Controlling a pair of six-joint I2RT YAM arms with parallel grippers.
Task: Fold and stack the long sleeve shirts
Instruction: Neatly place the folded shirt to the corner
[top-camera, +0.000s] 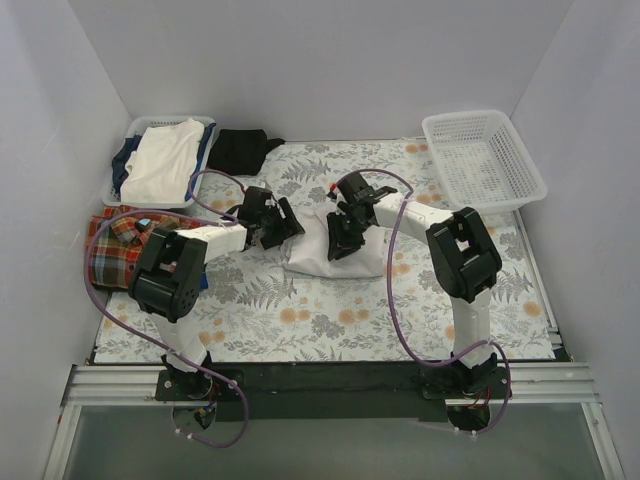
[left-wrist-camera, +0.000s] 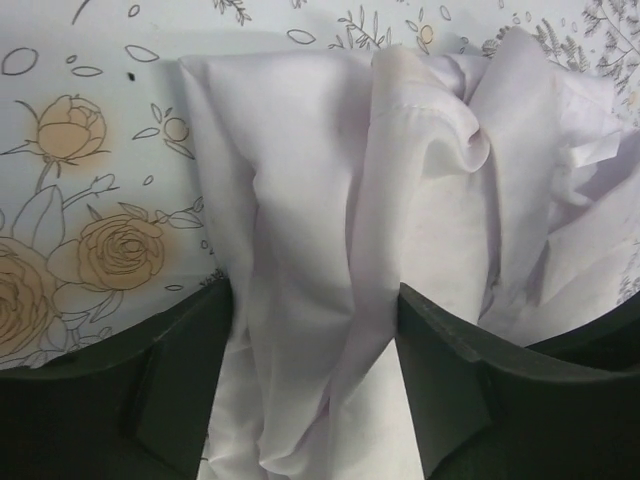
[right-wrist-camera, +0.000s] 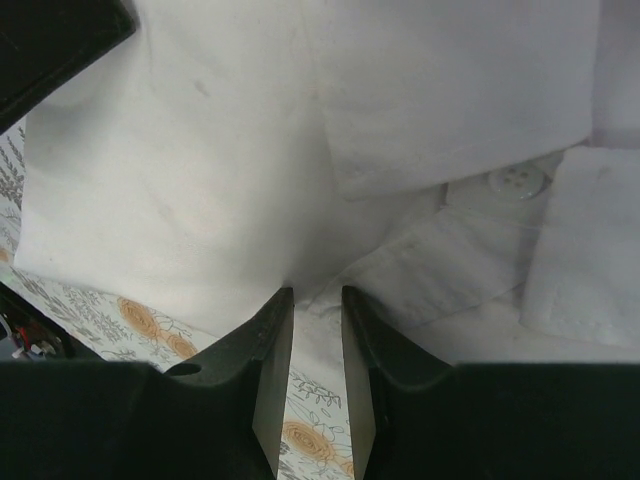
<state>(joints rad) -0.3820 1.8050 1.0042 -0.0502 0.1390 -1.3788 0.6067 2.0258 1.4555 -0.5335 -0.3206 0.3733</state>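
Observation:
The white shirt (top-camera: 345, 258) lies bunched in the middle of the floral table. My left gripper (top-camera: 290, 226) is at its left edge. In the left wrist view the jaws (left-wrist-camera: 315, 295) stand wide apart with a thick fold of the white shirt (left-wrist-camera: 300, 200) between them. My right gripper (top-camera: 341, 240) is down on top of the shirt. In the right wrist view its jaws (right-wrist-camera: 317, 292) are nearly together, pinching an edge of the white shirt (right-wrist-camera: 220, 180) near a button (right-wrist-camera: 517, 180). The plaid shirt (top-camera: 118, 246) lies at the table's left edge.
A basket (top-camera: 121, 158) at the back left holds white and dark clothes. A small black garment (top-camera: 243, 150) lies beside it. A white basket (top-camera: 484, 160) stands at the back right. Purple cables loop off both arms.

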